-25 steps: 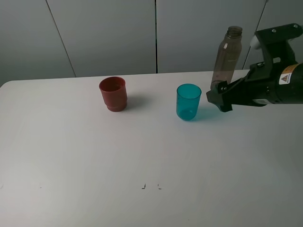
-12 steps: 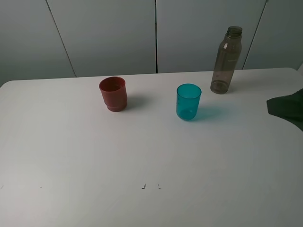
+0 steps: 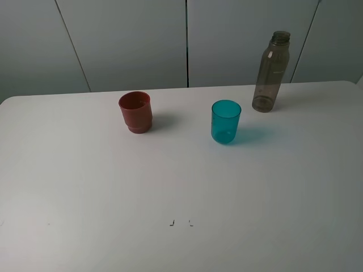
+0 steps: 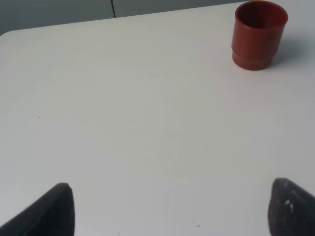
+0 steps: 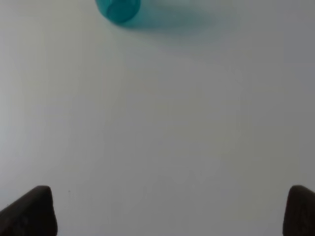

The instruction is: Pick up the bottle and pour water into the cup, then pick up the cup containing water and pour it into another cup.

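1. The bottle [image 3: 271, 72] is tall, slim and smoky grey-brown, see-through, with a ridged neck and no cap. It stands upright at the far right part of the white table [image 3: 113, 192], near the back edge.
2. The cup [image 3: 226, 121] is a translucent teal tumbler, upright, in front and to the left of the bottle, a little apart from it. In the right wrist view only its lower part [image 5: 118, 10] shows.
3. Another cup [image 3: 135, 112] is opaque brick-red with a stepped narrow base. It stands upright, well apart to the left of the teal one.
4. The right gripper [image 5: 170, 211] has its two dark fingers spread wide and nothing between them, only bare table.
5. The left gripper [image 4: 172, 209] is also wide apart and holds nothing; the red cup [image 4: 259, 34] is far ahead of it.
6. One second ago the right arm was beside the bottle, in front of its base. Now no arm shows in the high view, and the bottle and both cups stand where they stood.
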